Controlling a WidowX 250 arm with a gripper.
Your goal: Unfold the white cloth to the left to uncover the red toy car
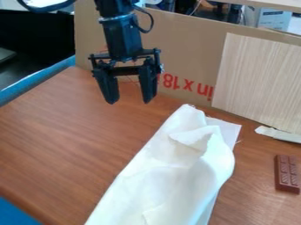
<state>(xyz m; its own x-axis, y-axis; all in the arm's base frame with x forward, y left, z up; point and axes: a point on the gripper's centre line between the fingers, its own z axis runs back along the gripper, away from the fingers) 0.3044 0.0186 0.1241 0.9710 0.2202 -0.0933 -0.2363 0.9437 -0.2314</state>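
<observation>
The black gripper (129,102) hangs at the upper left of centre, above the back part of the wooden table, its two fingers spread wide with nothing between them. A white cloth (170,176) lies folded and rumpled from the middle of the table down to the view's bottom edge, with a raised fold near its upper right. The cloth's top end is below and to the right of the gripper, apart from it. A brown chocolate-bar-like block (287,173) lies flat near the right edge, to the right of the cloth.
A cardboard sheet (188,52) stands along the back of the brown table (70,132). A pale wood-grain panel (262,79) leans there at the right, with a torn white strip (278,134) at its foot. A blue edge (35,79) runs along the left.
</observation>
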